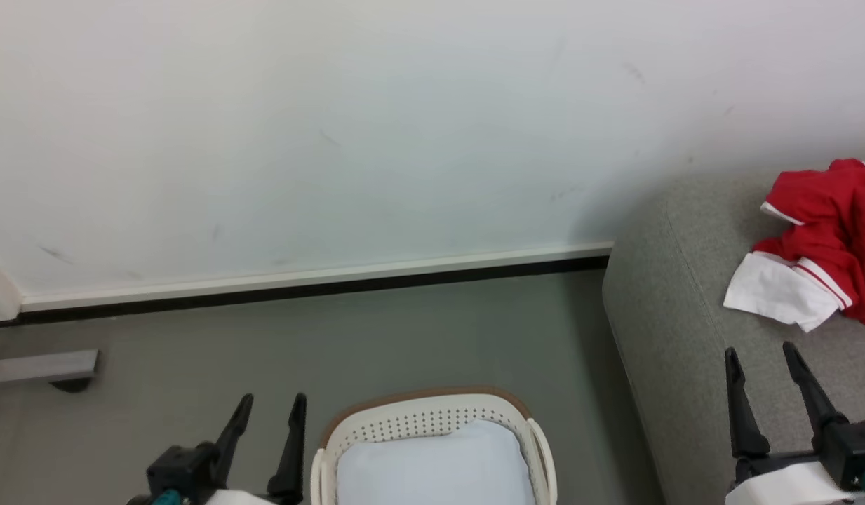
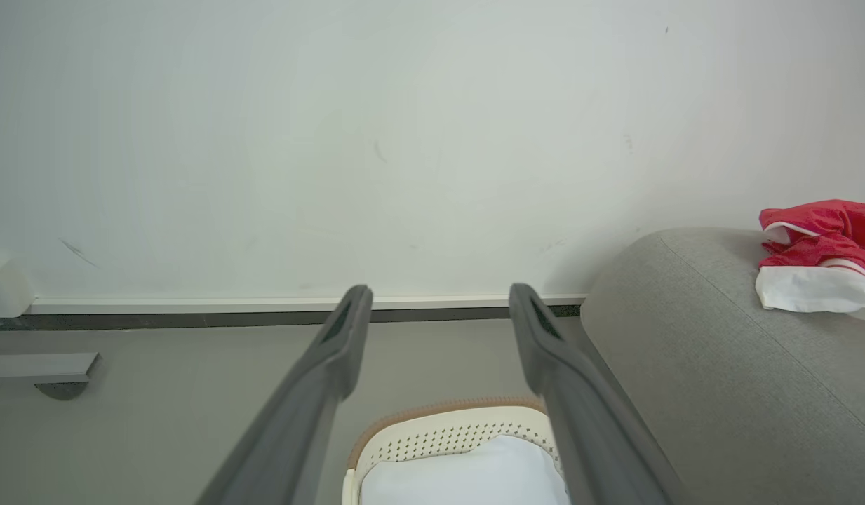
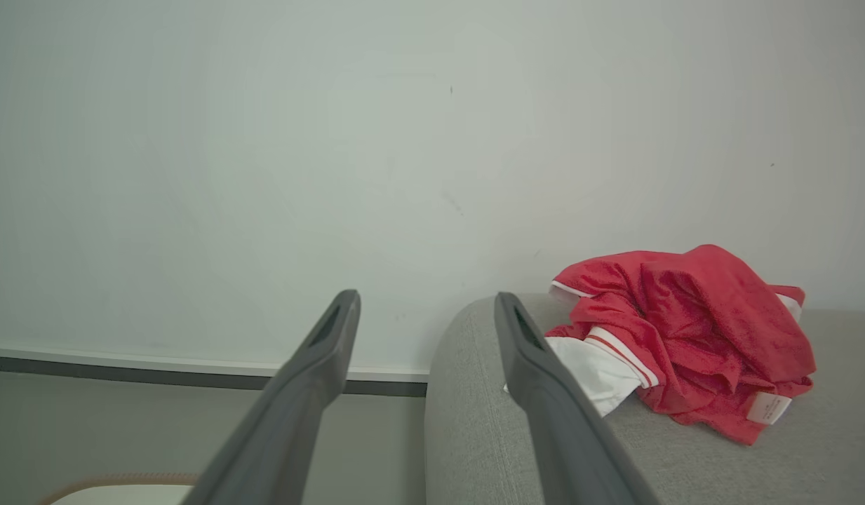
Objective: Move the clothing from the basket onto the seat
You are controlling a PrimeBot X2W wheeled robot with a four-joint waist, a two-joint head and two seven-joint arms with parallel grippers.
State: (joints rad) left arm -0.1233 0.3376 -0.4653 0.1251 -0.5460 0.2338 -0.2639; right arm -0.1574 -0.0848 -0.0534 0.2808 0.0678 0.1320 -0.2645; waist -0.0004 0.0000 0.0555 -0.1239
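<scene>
Red-white clothing [image 1: 825,238], grey seat [image 1: 671,330]

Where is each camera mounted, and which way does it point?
Head view: on the robot's head, looking forward and down at the basket, floor and wall; left gripper and right gripper, both open, show at the bottom.
Left wrist view: on the left wrist, looking along its fingers over the basket toward the wall.
Right wrist view: on the right wrist, looking along its fingers at the clothing on the seat.
Shared: all three show the clothing on the seat.
</scene>
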